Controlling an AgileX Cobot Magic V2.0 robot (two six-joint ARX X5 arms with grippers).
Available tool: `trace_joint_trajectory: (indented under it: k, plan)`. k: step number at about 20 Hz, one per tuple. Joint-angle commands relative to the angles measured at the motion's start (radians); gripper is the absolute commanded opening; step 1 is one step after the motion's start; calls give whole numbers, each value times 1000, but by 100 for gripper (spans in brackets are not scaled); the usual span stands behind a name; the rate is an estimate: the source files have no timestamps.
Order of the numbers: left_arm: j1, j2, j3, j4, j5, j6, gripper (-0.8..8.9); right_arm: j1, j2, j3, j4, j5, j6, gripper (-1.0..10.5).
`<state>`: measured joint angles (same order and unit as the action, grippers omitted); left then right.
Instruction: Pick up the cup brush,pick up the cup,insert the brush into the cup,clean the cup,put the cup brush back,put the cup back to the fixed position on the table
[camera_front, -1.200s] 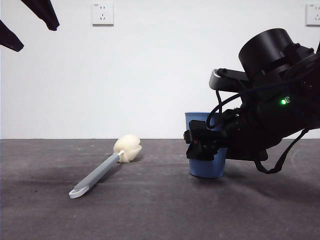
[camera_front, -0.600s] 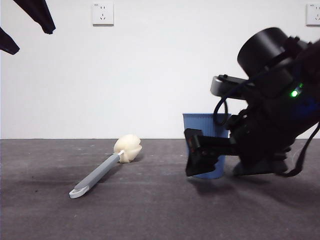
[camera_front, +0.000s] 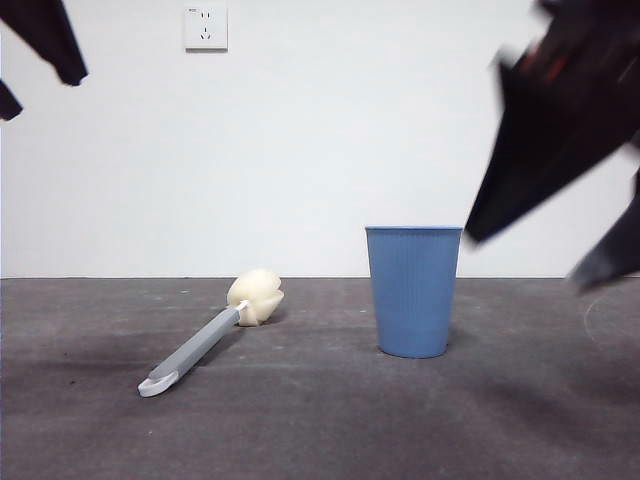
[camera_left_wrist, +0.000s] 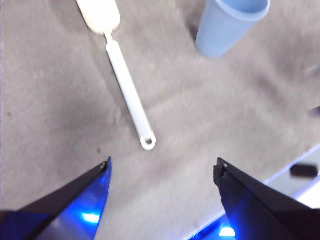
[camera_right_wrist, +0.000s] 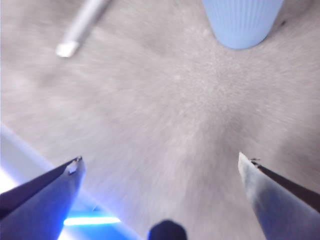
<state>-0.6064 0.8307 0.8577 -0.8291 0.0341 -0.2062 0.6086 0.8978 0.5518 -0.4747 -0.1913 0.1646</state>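
Note:
The blue ribbed cup (camera_front: 413, 290) stands upright on the dark table (camera_front: 300, 420), free of any gripper. The cup brush (camera_front: 215, 330) lies on the table to the cup's left, its cream sponge head (camera_front: 255, 297) toward the wall and its white looped end toward the front. My right gripper (camera_front: 530, 255) is open and empty, blurred, high and to the right of the cup. Its wrist view shows the cup (camera_right_wrist: 243, 22) and the brush handle (camera_right_wrist: 82, 25) beyond the open gripper (camera_right_wrist: 159, 158). My left gripper (camera_front: 38, 90) is open, high at the top left, above the brush (camera_left_wrist: 125, 80) and cup (camera_left_wrist: 230, 25).
A white wall with a socket (camera_front: 205, 27) stands behind the table. The table's pale front edge shows in the left wrist view (camera_left_wrist: 300, 185) and the right wrist view (camera_right_wrist: 20, 150).
My right gripper has let go of the cup and risen up and to the right, away from it. The cup stays upright in place. The brush has not moved.

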Motion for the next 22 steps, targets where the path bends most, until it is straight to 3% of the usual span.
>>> trace_joint_trajectory:
  k: [1, 8, 18, 19, 20, 22]
  plan:
    - [-3, -2, -5, -39, 6, 58, 345, 2, -111, 95, -145, -2, -39, 540]
    - [-3, -2, -5, -66, 122, 103, 345, 2, -152, 389, -489, -24, -162, 536]
    - [-3, -2, 36, -85, 155, 106, 341, 2, -152, 404, -545, -46, -180, 530]
    - [-3, -2, 40, -85, 154, 106, 328, 2, -152, 404, -545, -46, -180, 485]
    - [-3, -2, 41, -85, 155, 106, 241, 2, -152, 404, -545, -46, -178, 369]
    - [-3, -2, 41, -92, 154, 106, -26, 2, -152, 404, -544, -46, -177, -5]
